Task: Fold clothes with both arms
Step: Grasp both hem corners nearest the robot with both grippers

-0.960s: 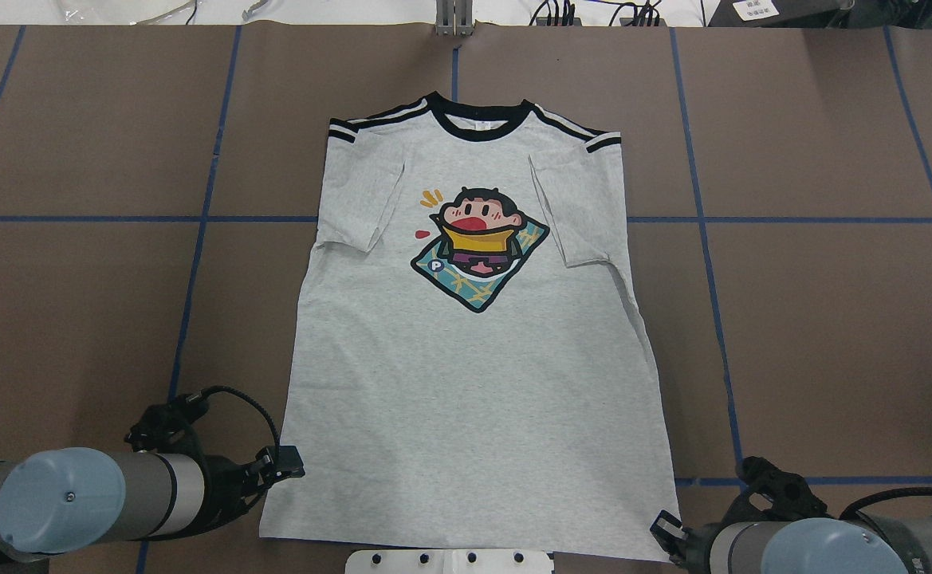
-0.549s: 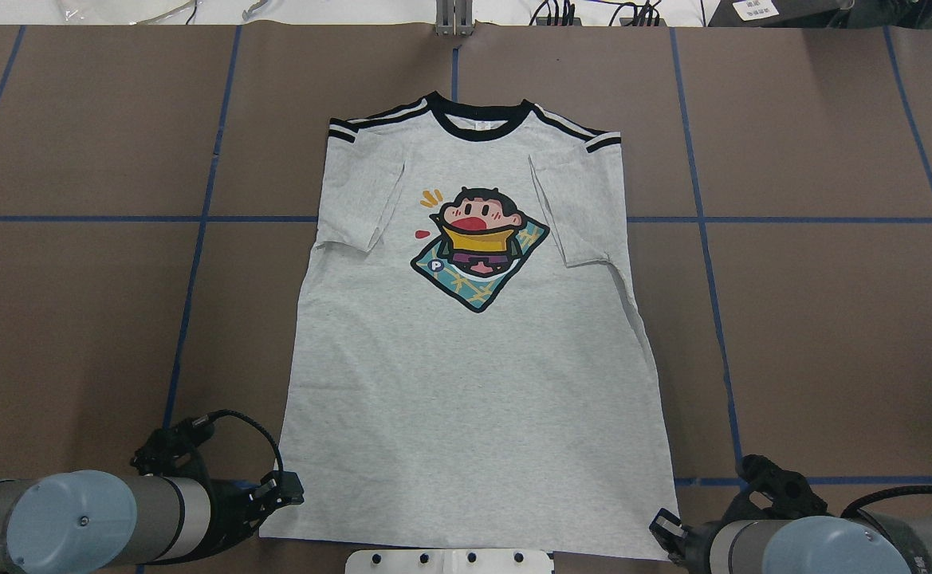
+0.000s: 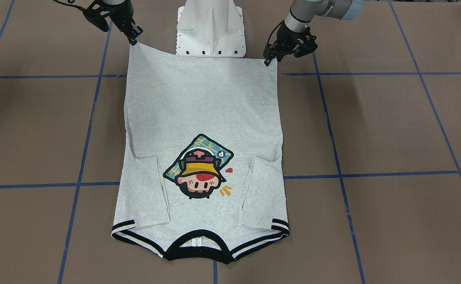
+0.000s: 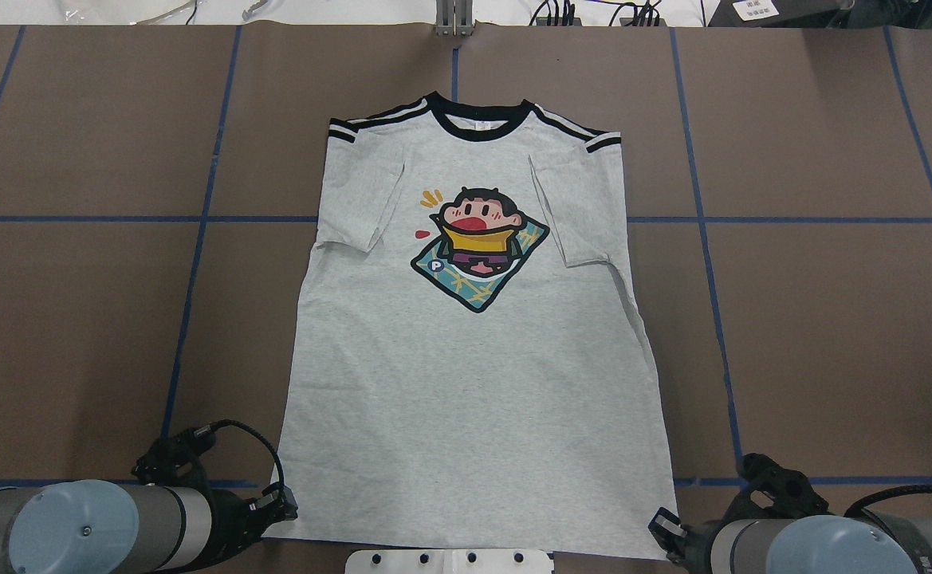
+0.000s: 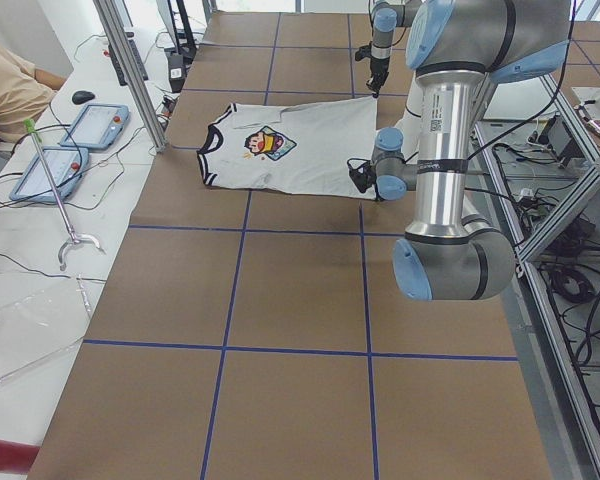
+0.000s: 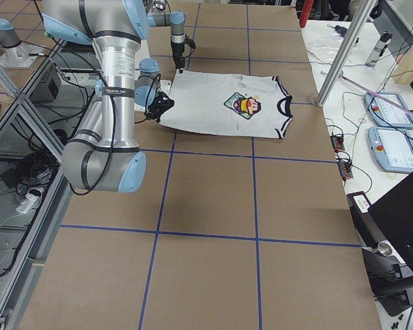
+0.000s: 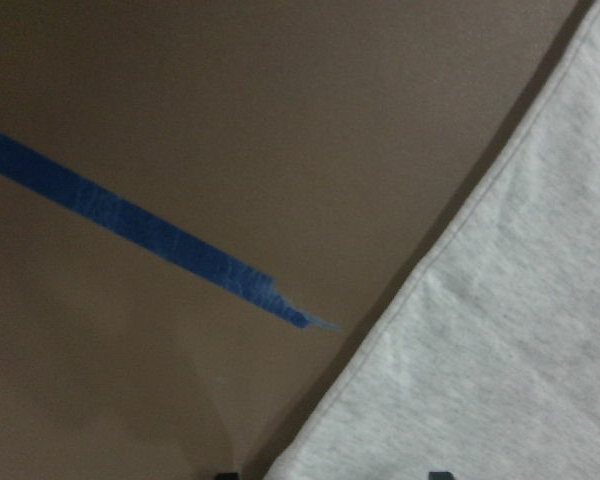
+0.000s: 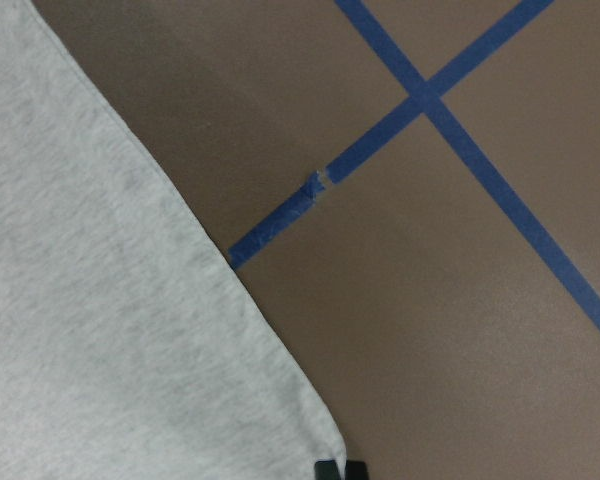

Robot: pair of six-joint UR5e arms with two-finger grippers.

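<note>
From across the desk [image 3: 392,118] we see the T-shirt [image 3: 202,102] lying flat, print up and sleeves folded in. Its collar is away from the robot and its hem is toward the robot's base. The right claw [image 3: 133,39] touches one hem corner and the left claw [image 3: 271,59] the other. We judge the shirt light, soft and limp. It will sag and drag, so the two hem corners are the places to pinch, and both should be lifted together.

From overhead, the left arm [image 4: 99,530] and right arm [image 4: 816,546] lie low along the near edge, wrists turned inward toward the hem corners.

In the two end views the near arm shows a tall upright tube, with its wrist reaching down to the cloth. The claws are too small there to read.

The left wrist camera shows that claw's two black tips well apart. The shirt corner lies between them, beside a strip of blue tape [image 7: 150,235], and is not yet gripped.

The right wrist camera shows both tips drawn together right at the corner's point. The claw seems pinched on the cloth, though the frame edge cuts off the contact.
</note>
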